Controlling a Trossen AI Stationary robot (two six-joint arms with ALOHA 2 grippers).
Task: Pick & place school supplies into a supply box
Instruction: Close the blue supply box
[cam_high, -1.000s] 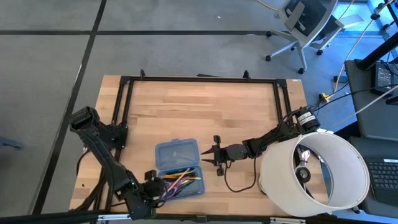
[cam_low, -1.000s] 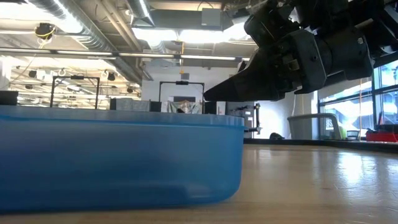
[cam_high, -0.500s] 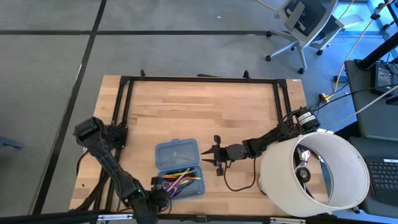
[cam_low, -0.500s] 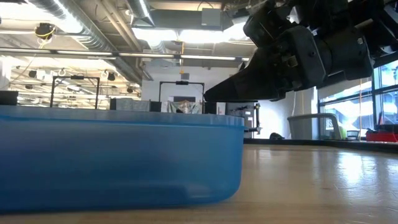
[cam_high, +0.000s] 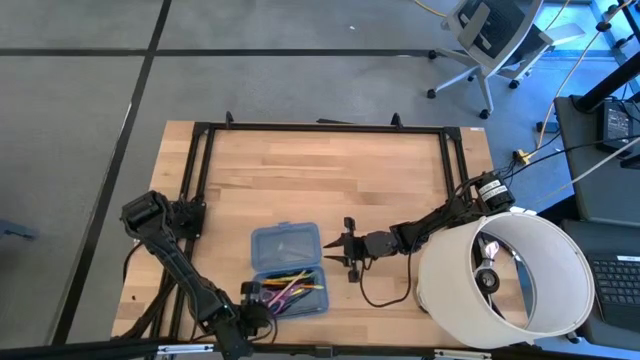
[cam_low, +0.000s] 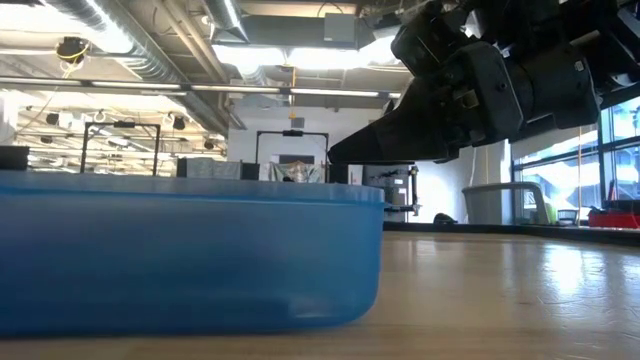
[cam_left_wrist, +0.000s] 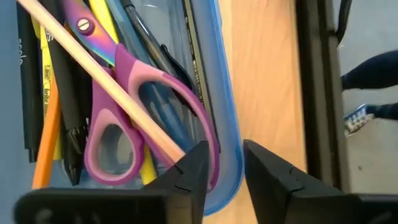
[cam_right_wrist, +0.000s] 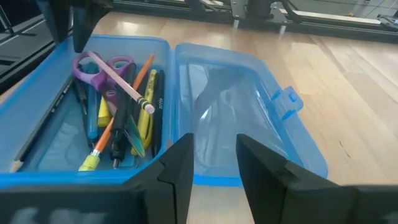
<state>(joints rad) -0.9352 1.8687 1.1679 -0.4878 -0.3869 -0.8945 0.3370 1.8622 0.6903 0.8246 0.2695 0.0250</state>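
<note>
Left gripper (cam_high: 258, 306) has come down since 1 s ago, to the filled tray's rim at its lower-left corner; left arm elbow also shifted. In the left wrist view the gripper (cam_left_wrist: 225, 163) shows a narrow gap between the fingers, which straddle the tray's blue rim. Jaws were wider a moment ago and are closing on the tray's rim. Likely meaning: last item released, placing looks done, lid closing is probably next.

Supply box (cam_high: 290, 270) sits lower centre of the high view on the counter (cam_high: 390, 190), open, 2 halves: lid half (cam_right_wrist: 242, 112) empty, tray half (cam_right_wrist: 37, 143) holding the supplies. The box's blue wall (cam_low: 190, 260) has slid slightly left in the low view.

Right gripper (cam_high: 333, 245) hovers just right of the box, centre frame, unchanged, moderately open, holding nothing; its own view (cam_right_wrist: 214, 168) looks over the box.

Counts, from the wrist views:
- scissors (cam_left_wrist: 124, 93), purple handles: 1
- pale stick (cam_left_wrist: 99, 81) lying across the scissors: 1
- yellow pencils (cam_right_wrist: 146, 106): about 2
- orange pencil (cam_right_wrist: 109, 127): 1
- black pens (cam_left_wrist: 65, 99): at least 2, overlap makes it hard to tell
- blue pen (cam_right_wrist: 87, 115): 1

No supplies visible loose on the counter. White drum (cam_high: 520, 280) at lower right, not involved.
</note>
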